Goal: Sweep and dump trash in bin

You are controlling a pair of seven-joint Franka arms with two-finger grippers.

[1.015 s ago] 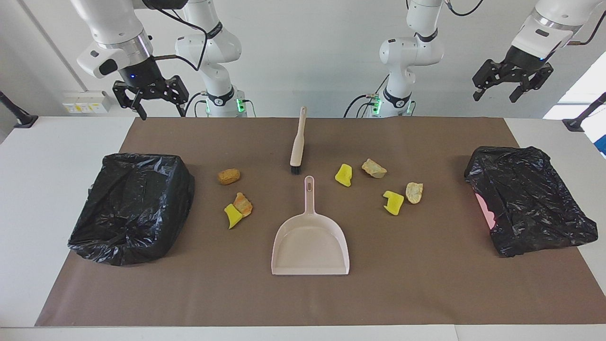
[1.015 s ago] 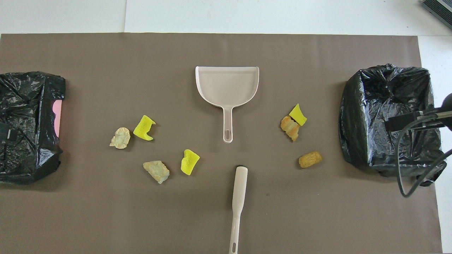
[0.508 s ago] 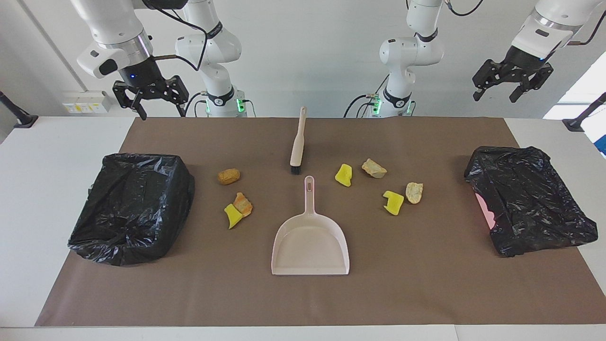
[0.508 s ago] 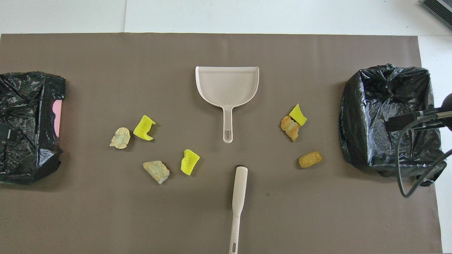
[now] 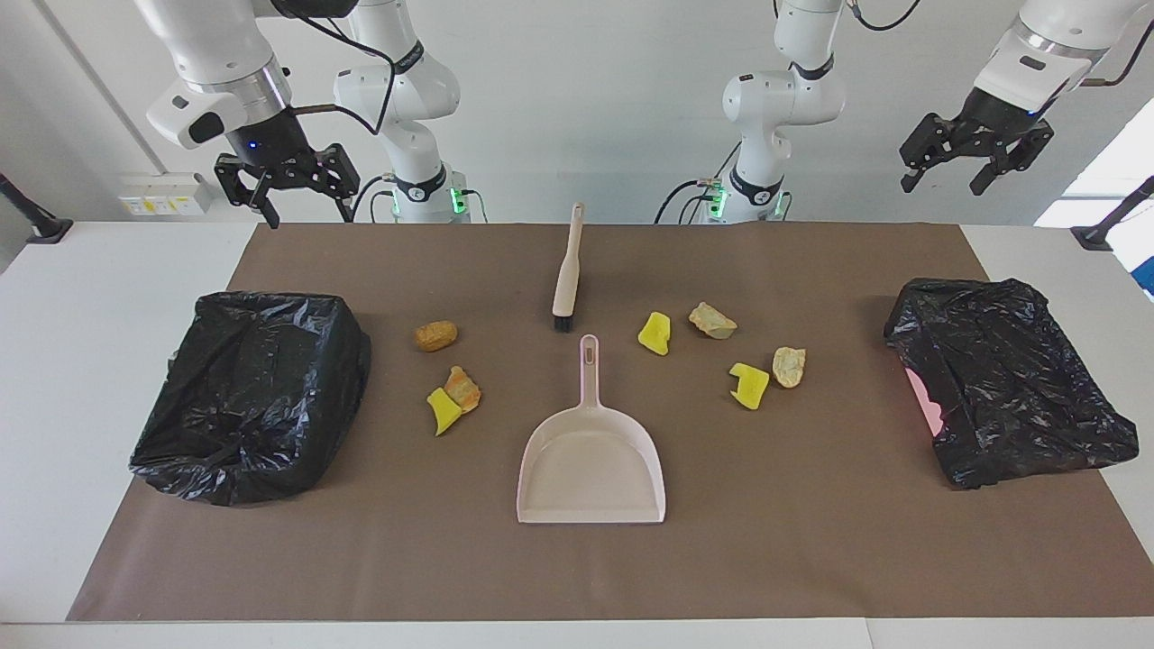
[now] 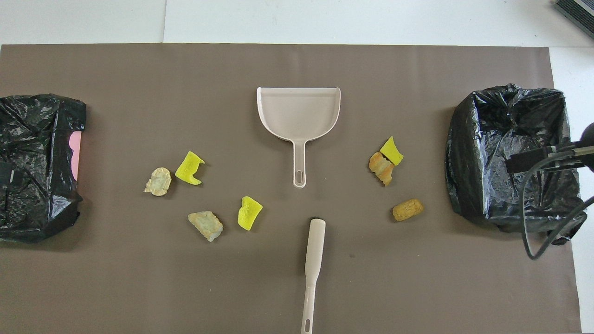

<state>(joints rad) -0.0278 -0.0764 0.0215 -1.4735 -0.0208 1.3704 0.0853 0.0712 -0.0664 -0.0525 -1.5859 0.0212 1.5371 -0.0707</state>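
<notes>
Several small trash lumps lie on the brown mat around the dustpan's handle. A brown lump [image 5: 435, 335], an orange one [image 5: 465, 388] and a yellow one [image 5: 442, 411] lie toward the right arm's end. Two yellow lumps [image 5: 655, 333] [image 5: 749, 385] and two tan lumps [image 5: 712, 320] [image 5: 789, 366] lie toward the left arm's end. The beige dustpan [image 5: 590, 464] [image 6: 298, 111] lies flat and empty at mid-table. The brush [image 5: 567, 270] [image 6: 313, 260] lies nearer to the robots. My right gripper [image 5: 288, 203] and my left gripper [image 5: 951, 176] hang open, high over the two black-bagged bins.
A bin lined with a black bag [image 5: 252, 392] [image 6: 510, 153] stands at the right arm's end. A second black-bagged bin [image 5: 1010, 379] [image 6: 37, 162], with pink showing at its side, stands at the left arm's end. White table [image 5: 81, 297] borders the mat.
</notes>
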